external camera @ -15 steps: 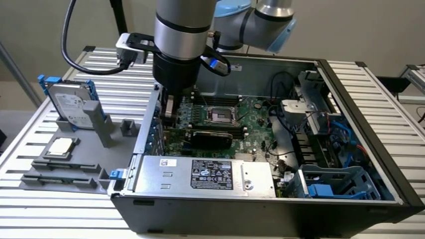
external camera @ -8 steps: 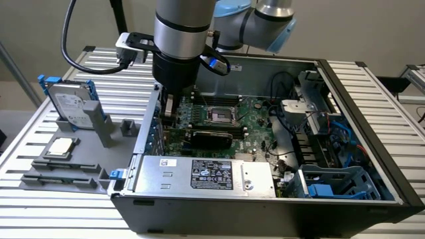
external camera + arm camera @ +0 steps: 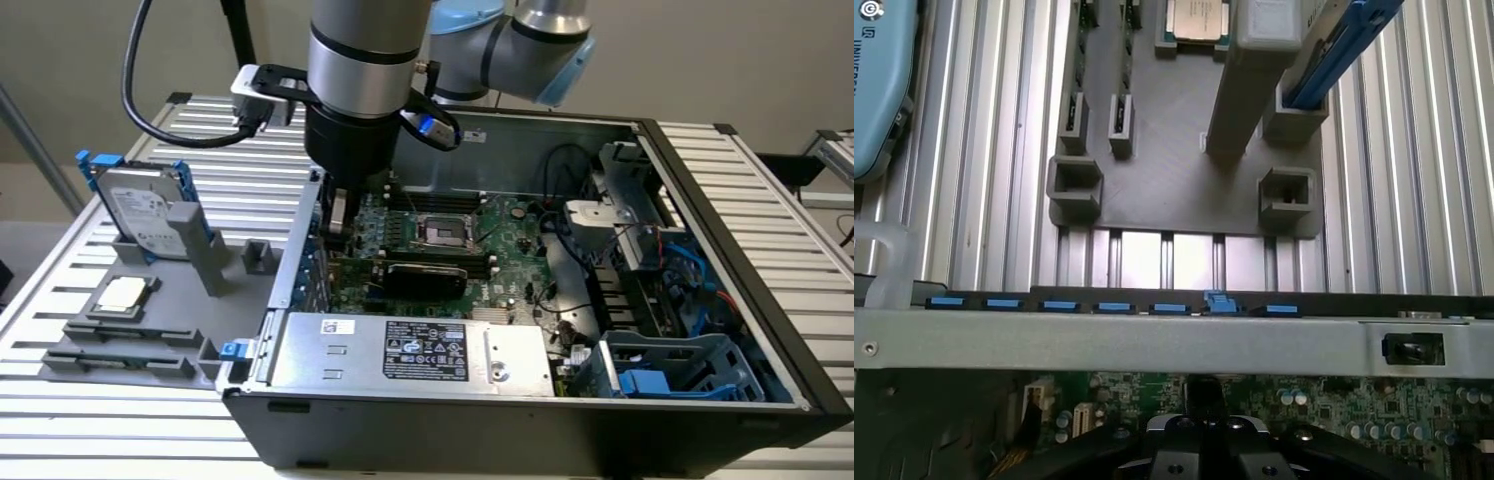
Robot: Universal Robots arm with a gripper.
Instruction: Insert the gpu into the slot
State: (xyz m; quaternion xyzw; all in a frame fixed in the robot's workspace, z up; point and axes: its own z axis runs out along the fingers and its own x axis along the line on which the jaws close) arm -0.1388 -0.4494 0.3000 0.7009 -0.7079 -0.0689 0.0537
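Logging the gpu (image 3: 424, 277) lying on the motherboard (image 3: 514, 240), we have our gripper closed and empty above its edge.

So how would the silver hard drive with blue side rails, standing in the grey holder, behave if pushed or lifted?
The silver hard drive looks metal-cased, so it is probably rigid and fairly heavy for its size. It stands on edge in the grey holder, so a sideways push might tip it. Its smooth face may be slippery.
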